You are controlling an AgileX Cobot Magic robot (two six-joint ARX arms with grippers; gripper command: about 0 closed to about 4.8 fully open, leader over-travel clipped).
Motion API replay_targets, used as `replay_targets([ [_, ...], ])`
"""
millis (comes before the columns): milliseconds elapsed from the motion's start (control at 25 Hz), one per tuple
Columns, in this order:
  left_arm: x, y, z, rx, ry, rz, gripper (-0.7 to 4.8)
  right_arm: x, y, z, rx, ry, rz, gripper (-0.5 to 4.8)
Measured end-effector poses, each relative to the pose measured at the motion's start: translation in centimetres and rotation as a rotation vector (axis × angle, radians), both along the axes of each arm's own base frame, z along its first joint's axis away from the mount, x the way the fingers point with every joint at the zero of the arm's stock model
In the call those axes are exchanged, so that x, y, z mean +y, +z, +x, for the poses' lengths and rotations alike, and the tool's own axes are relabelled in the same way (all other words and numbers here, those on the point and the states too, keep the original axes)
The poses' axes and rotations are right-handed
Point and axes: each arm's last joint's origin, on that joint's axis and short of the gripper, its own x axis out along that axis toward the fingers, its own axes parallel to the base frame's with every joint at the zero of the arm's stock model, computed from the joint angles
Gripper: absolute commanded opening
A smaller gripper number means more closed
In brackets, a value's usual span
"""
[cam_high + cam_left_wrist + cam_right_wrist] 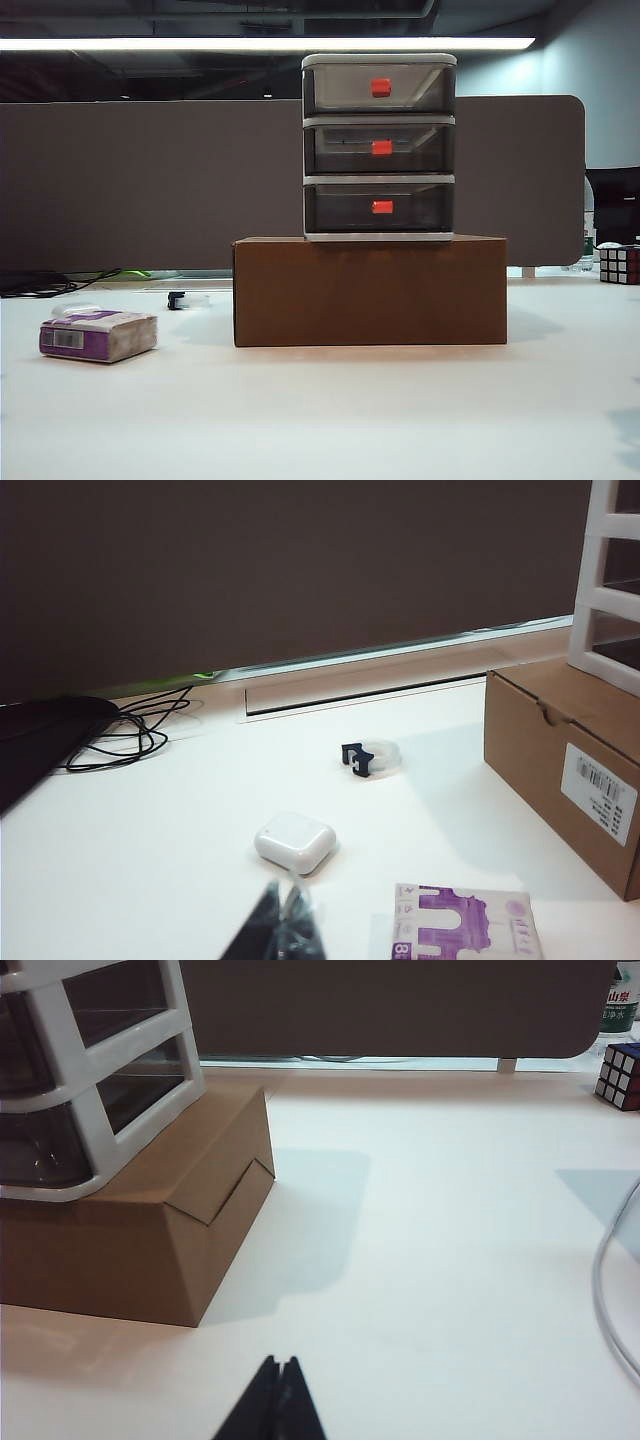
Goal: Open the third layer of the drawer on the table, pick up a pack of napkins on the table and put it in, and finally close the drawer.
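Napkin pack cropped — both tools' tips together

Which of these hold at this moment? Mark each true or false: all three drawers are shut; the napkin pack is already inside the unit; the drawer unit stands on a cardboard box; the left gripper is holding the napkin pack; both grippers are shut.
1. All three drawers of the drawer unit are shut. True; the third layer is flush with the frame.
2. The pack of napkins is inside the unit. False; it lies on the table, left of the cardboard box.
3. The unit stands on the cardboard box. True.
4. The left gripper holds the pack. False; it is shut on nothing, with the pack beside it.
5. Both grippers are shut. True; the right gripper also shows closed fingertips.
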Motion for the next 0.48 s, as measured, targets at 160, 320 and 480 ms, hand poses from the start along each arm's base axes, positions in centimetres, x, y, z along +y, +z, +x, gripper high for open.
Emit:
replay_targets([
  [160,0.0,0.06,0.0,-0.005,0.0,0.0,0.03,0.0,0.0,0.0,0.0,0.0,0.0,-0.05],
  [320,-0.01,0.05,0.0,-0.004,-0.004,0.0,0.03,0.0,0.0,0.0,0.0,0.0,0.0,-0.05],
  [480,-0.01,-0.17,0.0,0.019,-0.004,0.001,0.03,0.0,0.0,0.0,0.0,0.0,0.0,-0.05],
])
